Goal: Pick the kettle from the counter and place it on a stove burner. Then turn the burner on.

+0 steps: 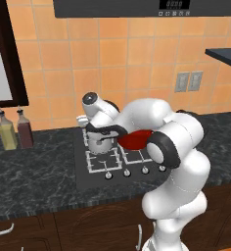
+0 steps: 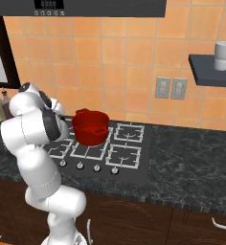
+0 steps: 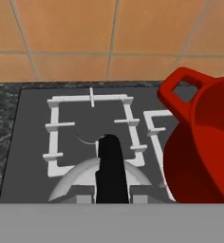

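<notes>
The claw (image 1: 102, 135) holds the kettle (image 1: 100, 144) by its handle above the stove burner (image 3: 92, 130); lower it straight, clear of the red pot (image 3: 204, 147) alongside.

Right side being crowded by the red pot (image 3: 204, 142) just beside the kettle (image 3: 85, 182), far-left grate (image 3: 92, 126) being left bare, bottles (image 1: 17, 130) standing close together on the tabletop (image 1: 34, 176)

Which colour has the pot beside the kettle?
Red; the pot shows best in the right base view.
</notes>
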